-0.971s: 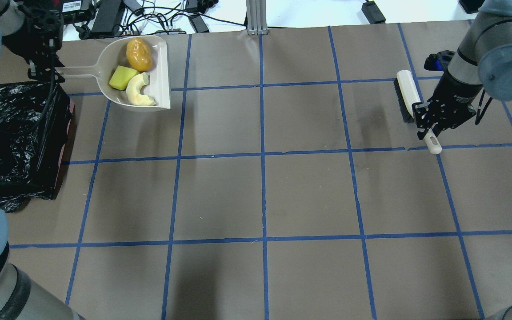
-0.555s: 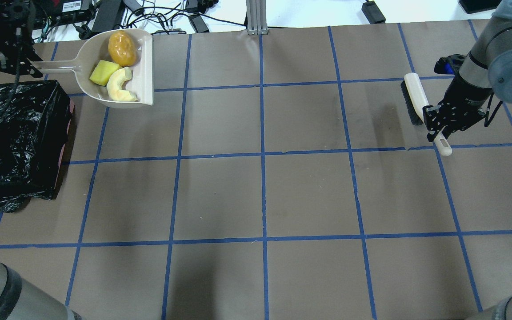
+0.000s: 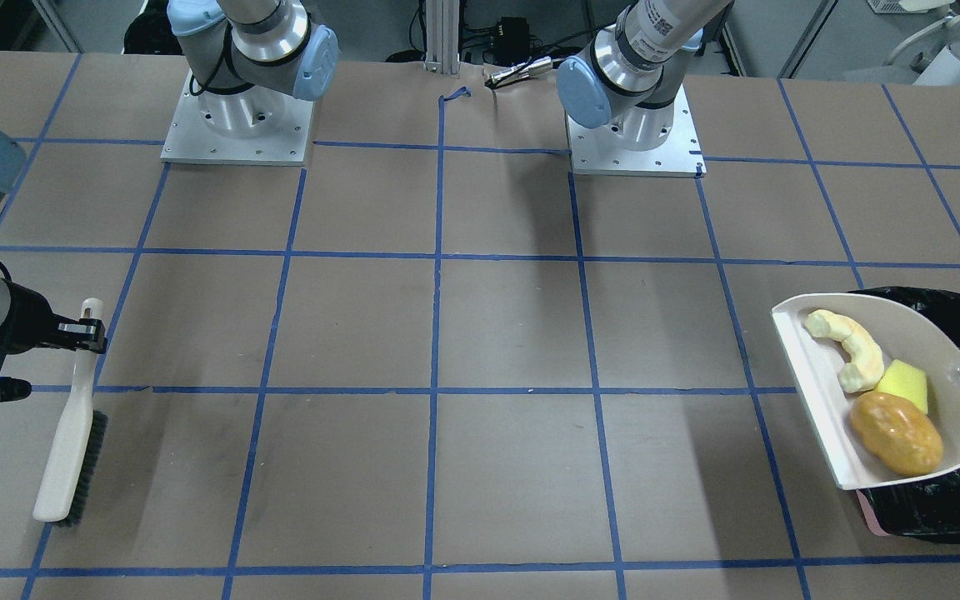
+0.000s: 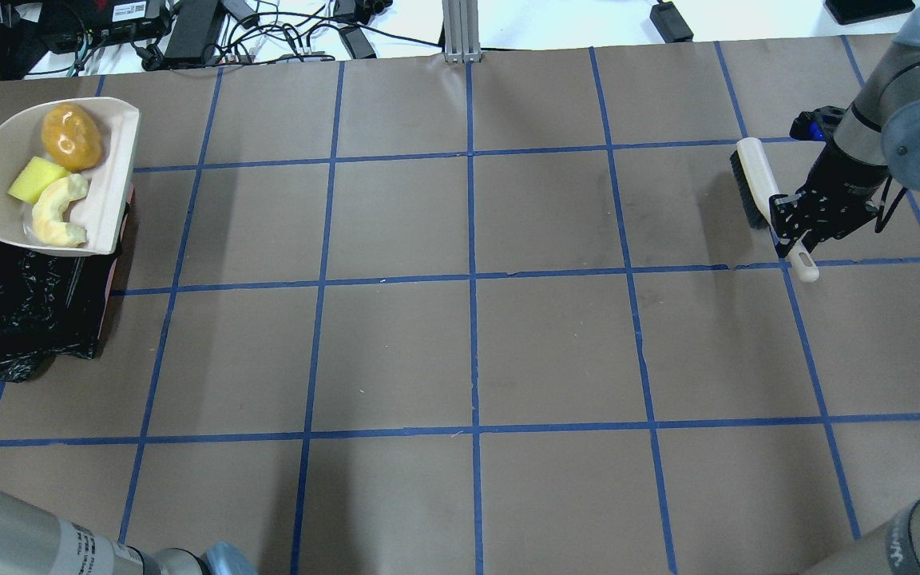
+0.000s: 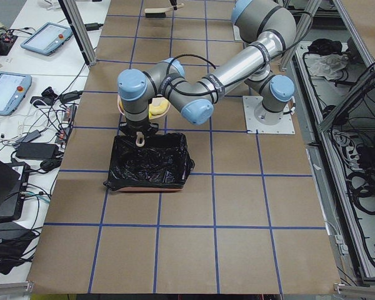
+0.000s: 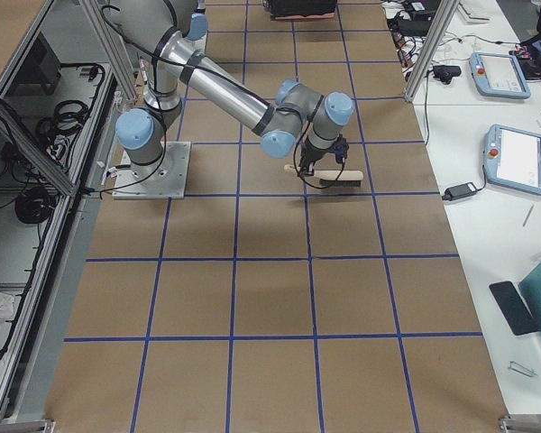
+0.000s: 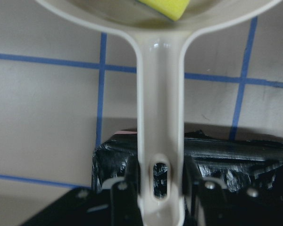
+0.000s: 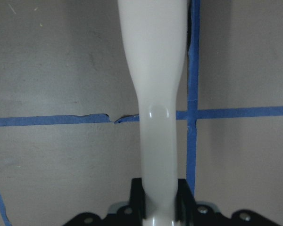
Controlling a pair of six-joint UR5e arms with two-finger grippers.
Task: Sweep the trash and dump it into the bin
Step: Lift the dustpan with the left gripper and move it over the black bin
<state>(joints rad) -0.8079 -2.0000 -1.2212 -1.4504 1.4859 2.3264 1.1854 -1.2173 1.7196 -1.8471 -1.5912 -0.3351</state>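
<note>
Looking at the robot's left side, you see the left gripper [image 7: 160, 181] pinching the handle end of the beige plastic dustpan [image 4: 113, 188], with 1 finger on each side. The pan is held level, and all the trash lies in it: the glossy yellow-orange potato-like lump [image 4: 71, 137], the yellow sponge block [image 4: 35, 179] and the pale cream curved peel slices [image 4: 57, 217], packed close together. In the overhead view the pan overlaps the far end of the rectangular bin lined with crinkly black plastic [image 4: 29, 303]. The left wrist view shows the handle crossing the bin's edge and the scoop out over the brown counter with blue tape lines [image 4: 468, 351]. The right gripper [image 8: 159, 200] is clamped on the handle of the cream brush with dark bristles [image 4: 757, 180], well apart from the bin. You cannot tell whether the bristles touch the counter.
</note>
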